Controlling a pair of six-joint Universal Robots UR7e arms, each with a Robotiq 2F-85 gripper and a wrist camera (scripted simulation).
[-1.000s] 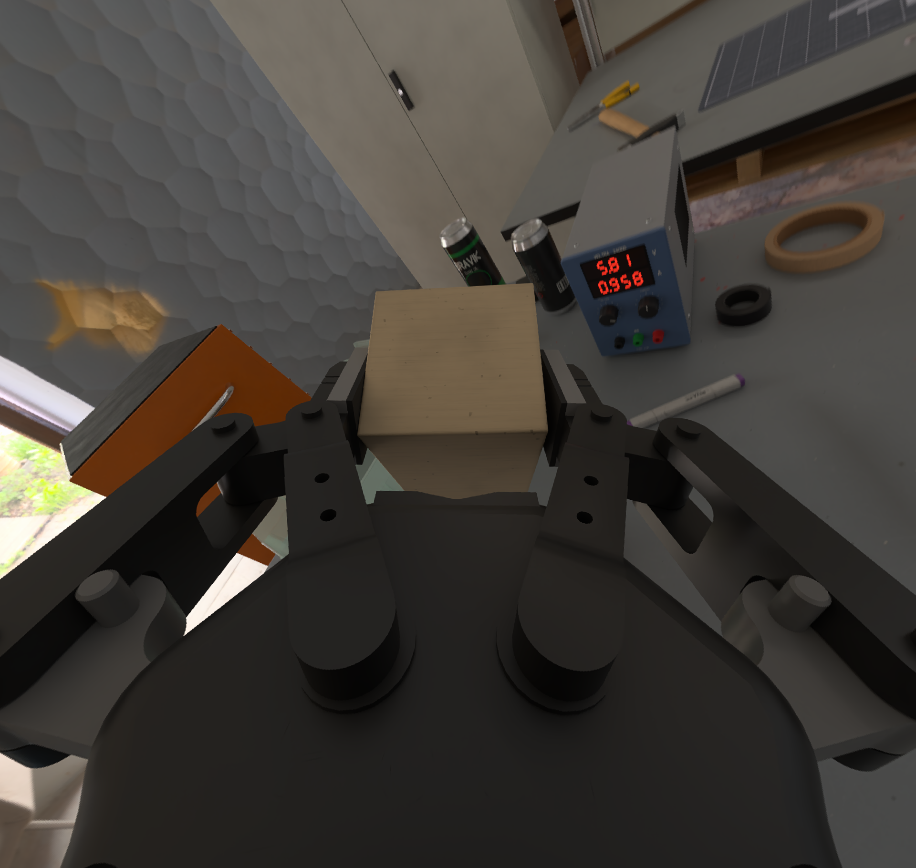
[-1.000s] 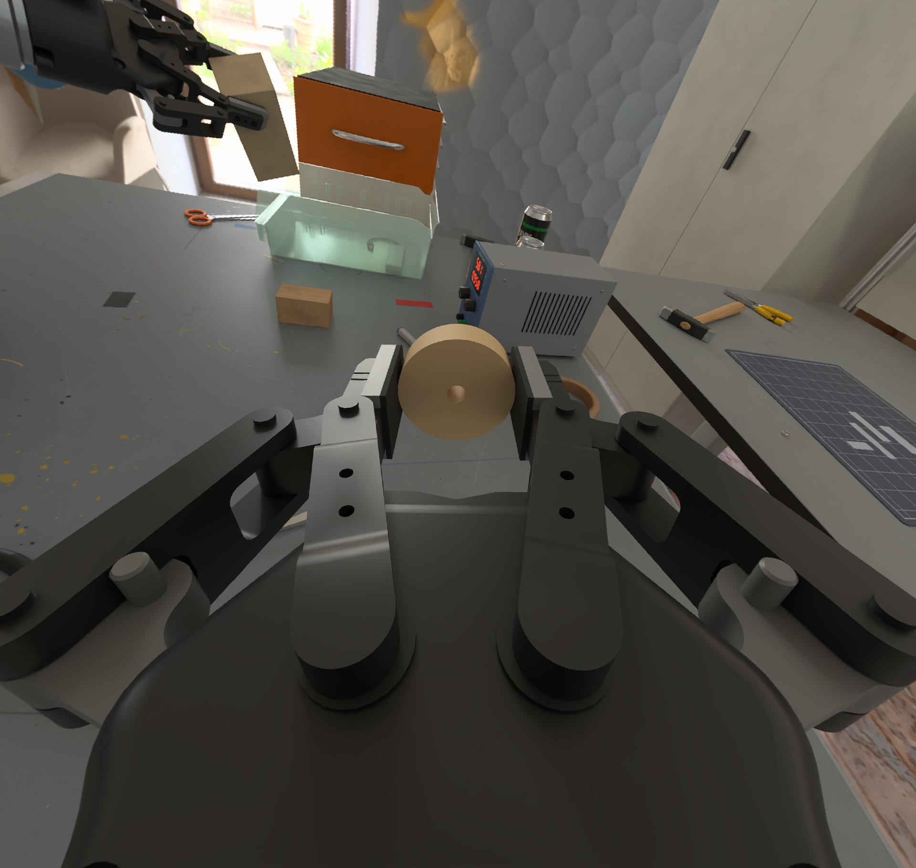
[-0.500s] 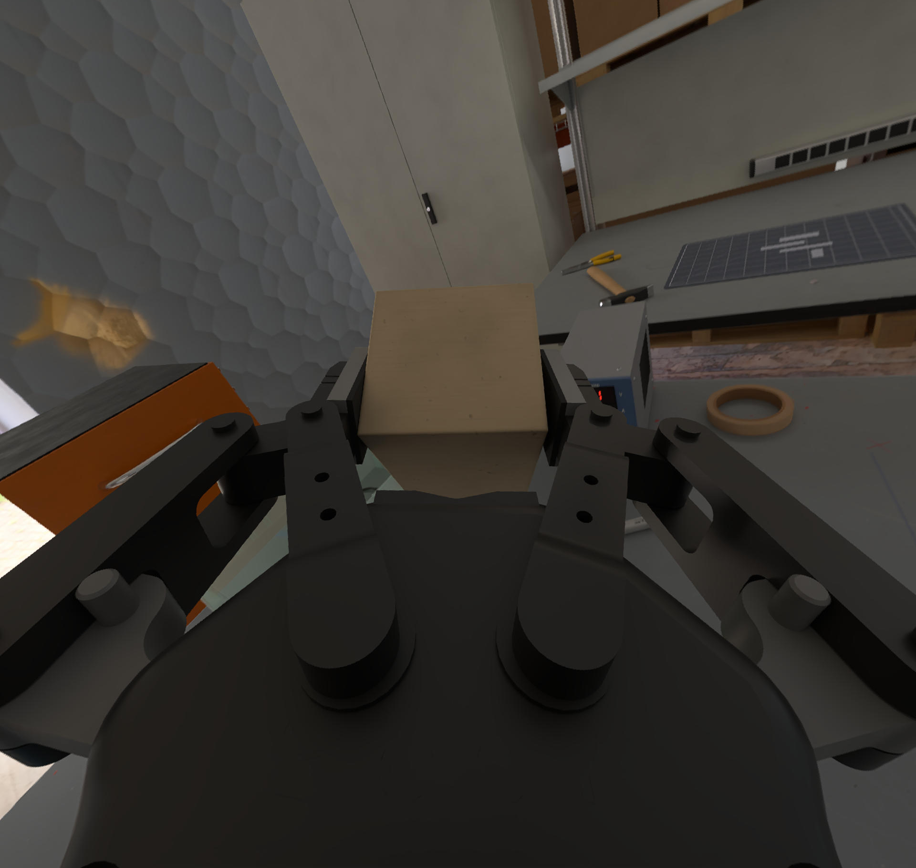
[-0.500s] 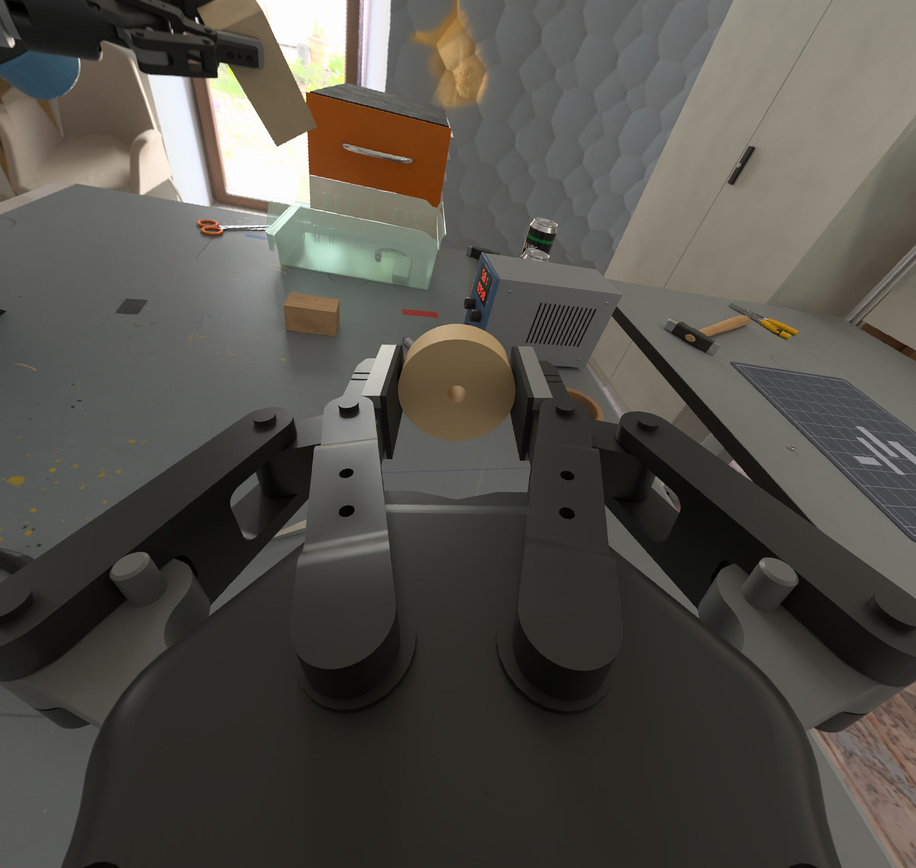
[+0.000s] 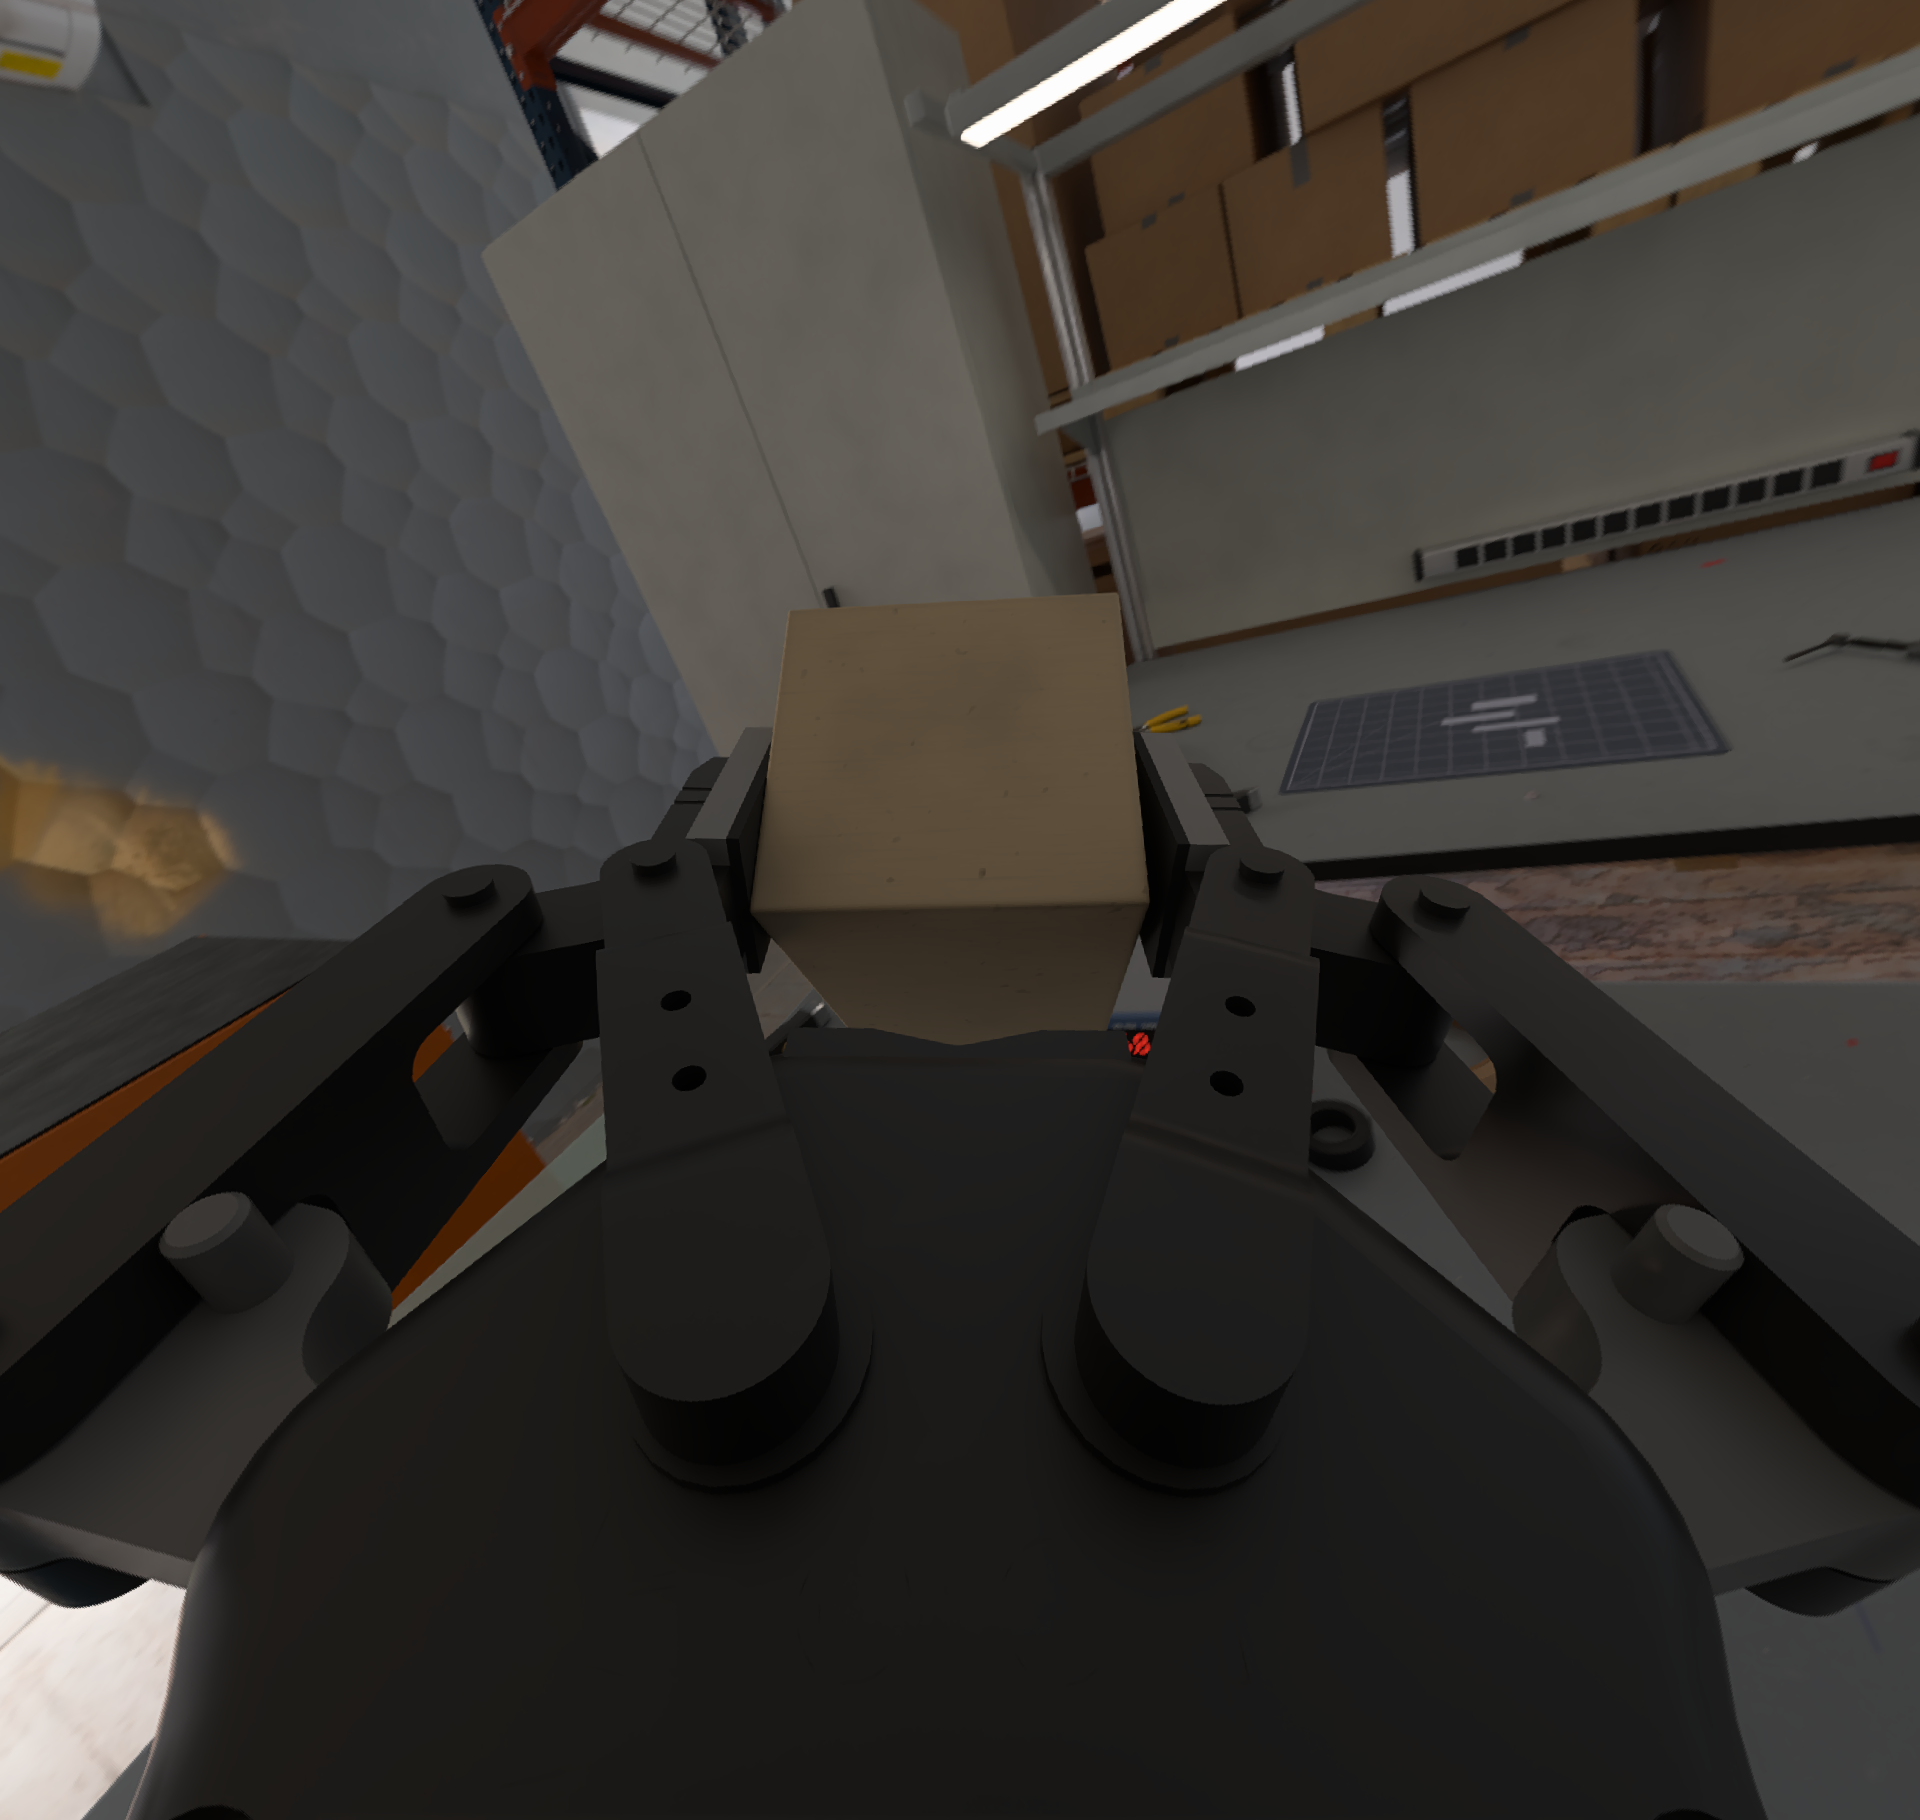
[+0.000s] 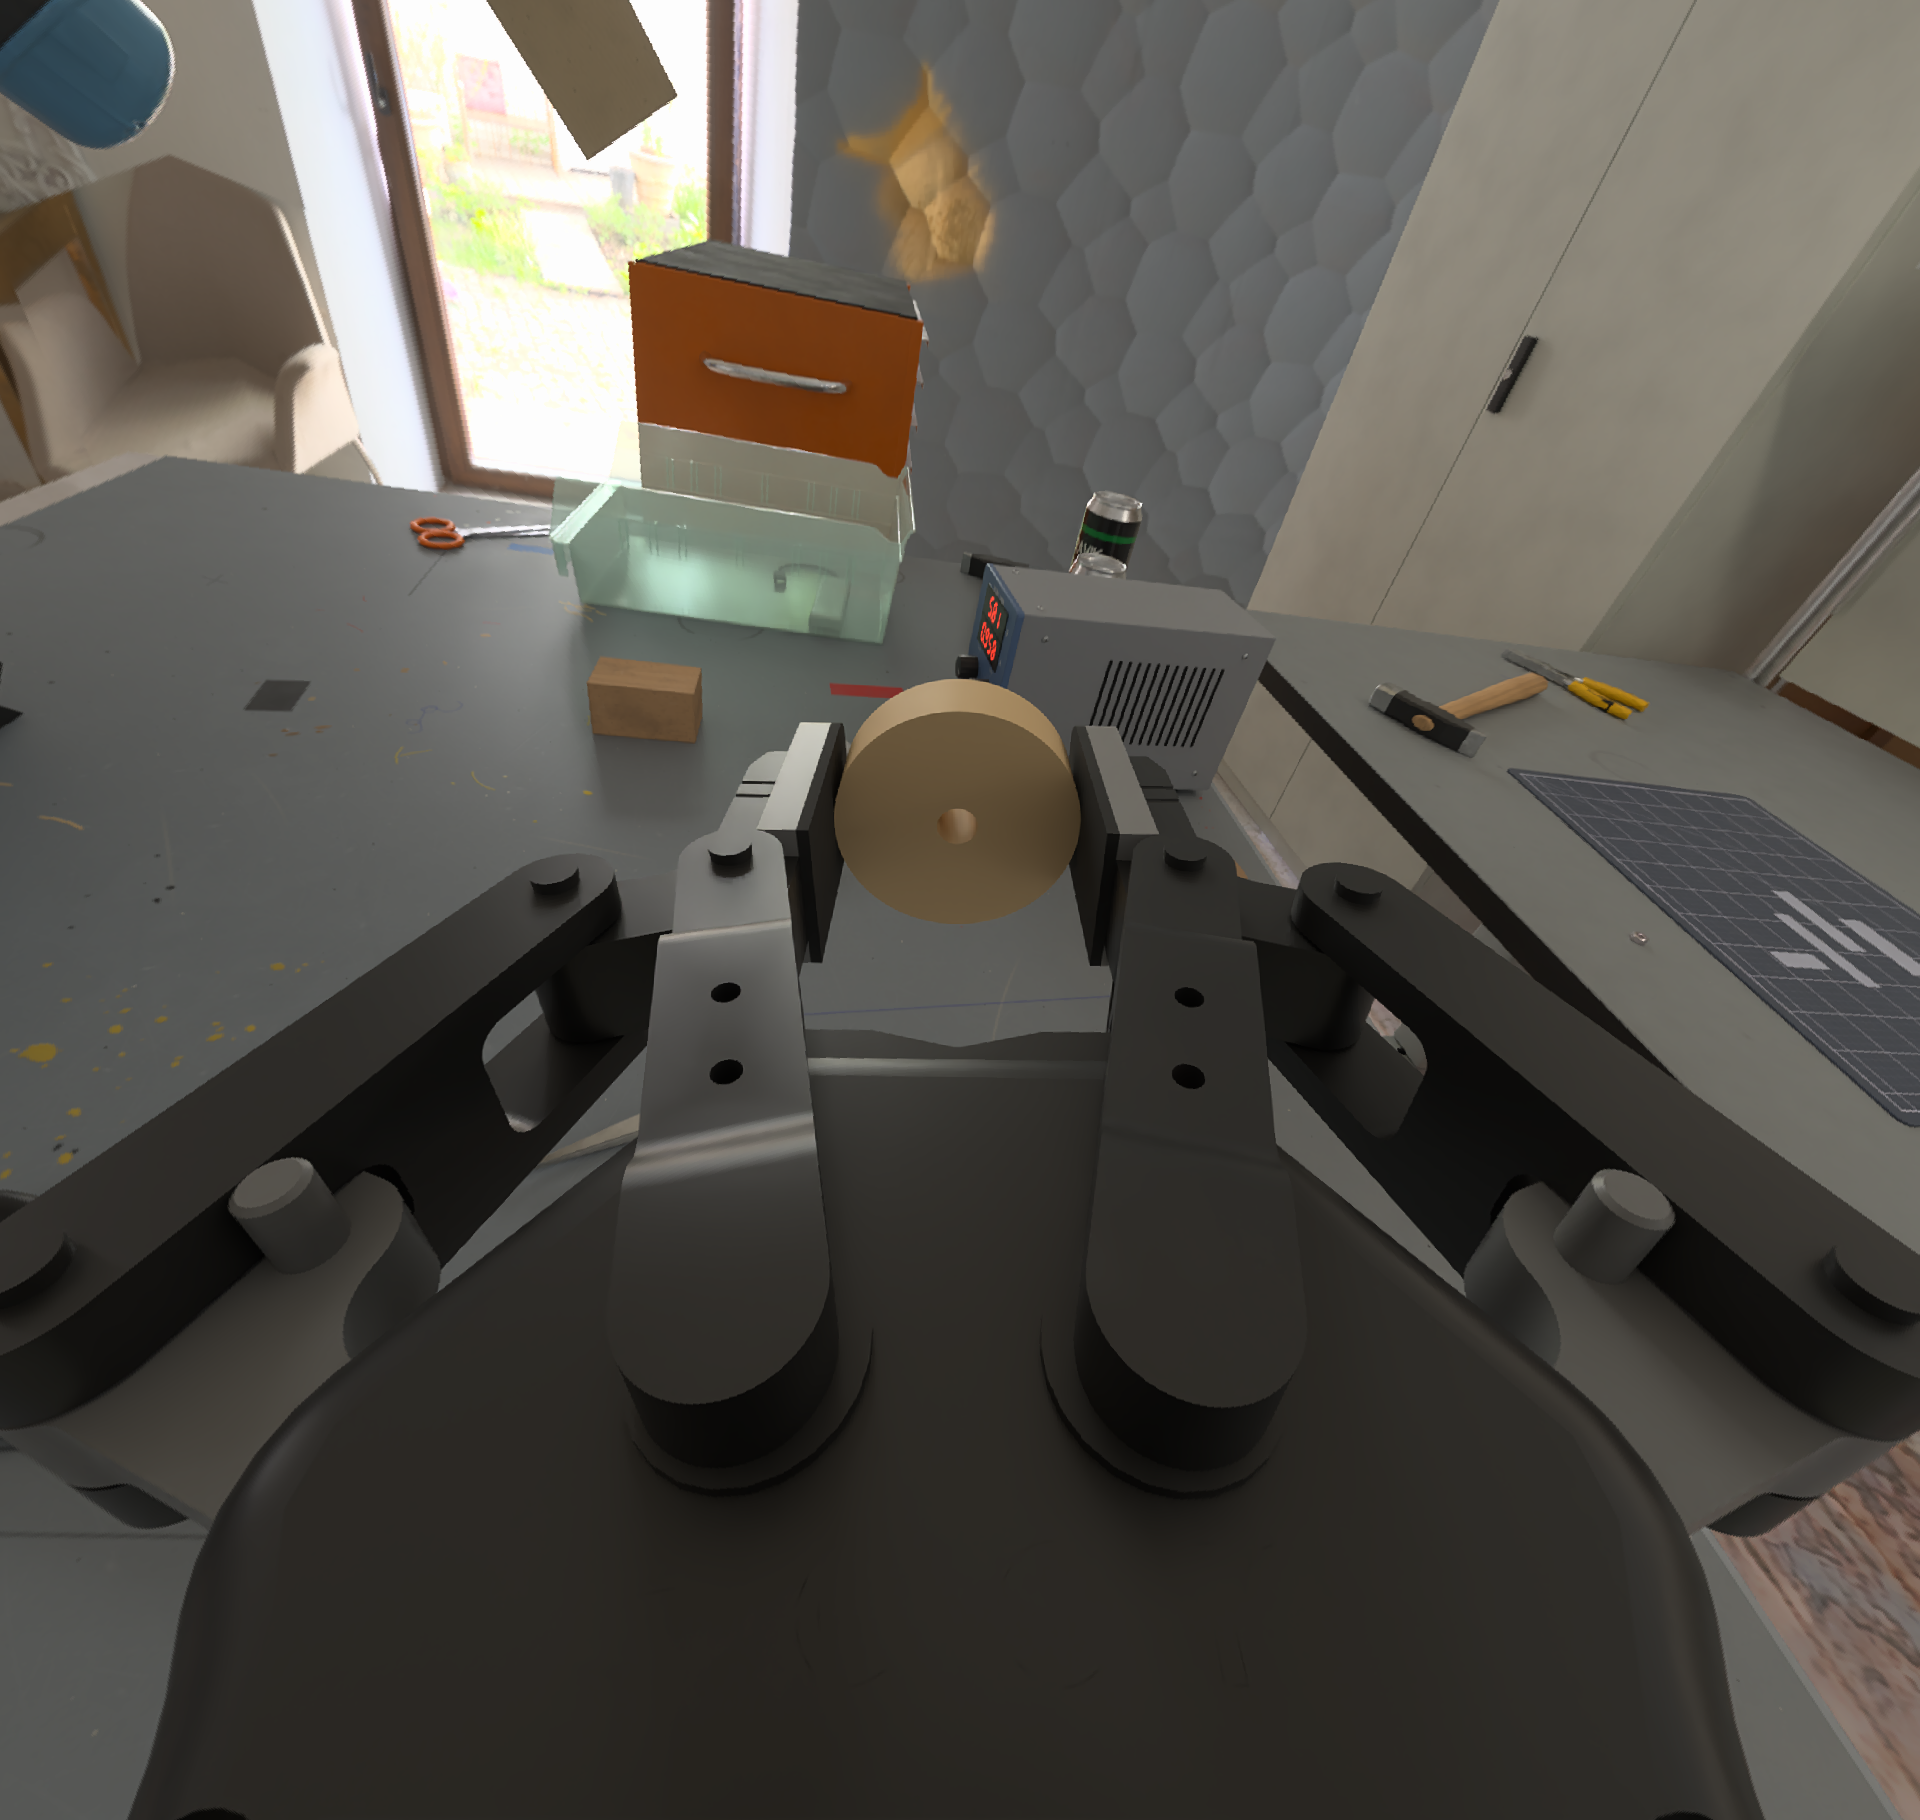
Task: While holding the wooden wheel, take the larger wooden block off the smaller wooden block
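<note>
Both sets of fingers are clenched: my left gripper [image 5: 951, 835] carries the larger wooden block [image 5: 948, 773] high, well clear of the smaller wooden block [image 6: 644, 698] at ten o'clock on the bench [image 6: 260, 835], so I judge a slow descent best while my right gripper [image 6: 954, 814] pinches the wooden wheel [image 6: 954, 802].

You have red digits lit on the blue-fronted power supply [image 6: 990, 627] on the bench [image 6: 312, 835], small print on the dark can [image 6: 1110, 523] behind it, and white marks on the cutting mat [image 6: 1766, 918].

Smaller block [image 6: 643, 698]: on surface [image 6: 260, 835], before drawer unit [image 6: 774, 368].
Power supply [image 6: 1127, 669]: right of block; cans [image 6: 1110, 523] behind.
</note>
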